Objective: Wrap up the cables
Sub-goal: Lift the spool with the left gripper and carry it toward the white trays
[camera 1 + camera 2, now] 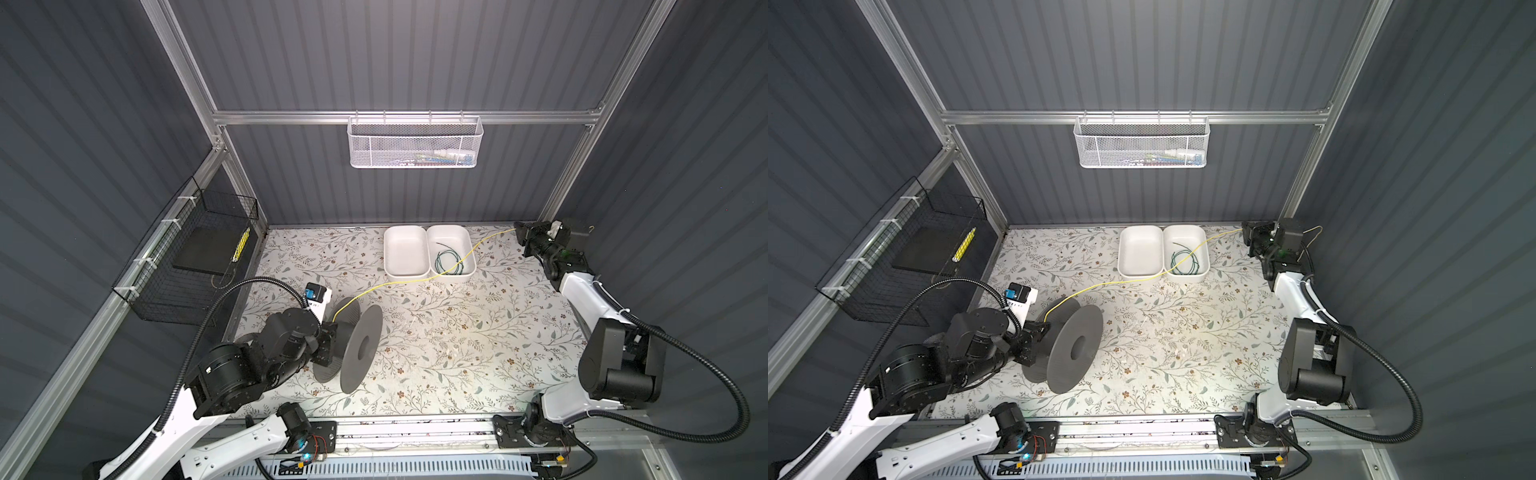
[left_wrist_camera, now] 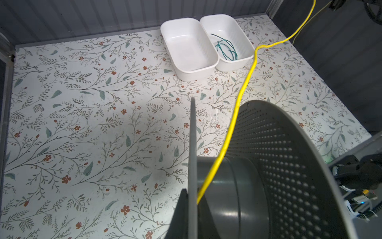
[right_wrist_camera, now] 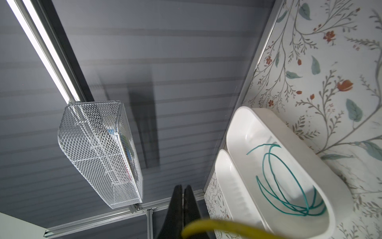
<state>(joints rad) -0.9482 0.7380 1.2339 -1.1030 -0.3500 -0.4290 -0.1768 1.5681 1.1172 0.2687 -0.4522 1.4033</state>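
Observation:
A grey spool (image 1: 361, 349) hangs in the air above the table's front left. My left gripper (image 1: 330, 340) is shut on its near flange, seen edge-on between the jaws in the left wrist view (image 2: 192, 191). The yellow cable (image 1: 399, 283) runs from the spool's hub (image 2: 227, 186) across the table and over the bins to the far right corner. There my right gripper (image 1: 519, 232) is shut on it. In the right wrist view the black jaws (image 3: 183, 187) are pressed together, with the yellow cable (image 3: 217, 224) blurred in front. The dark green cable (image 1: 449, 259) lies loosely coiled in the right white bin (image 1: 451, 230).
An empty white bin (image 1: 405, 274) sits beside the one with the green cable, at the back of the floral table. A white mesh basket (image 1: 415, 143) hangs on the back wall. A black wire basket (image 1: 187, 257) is fixed to the left wall.

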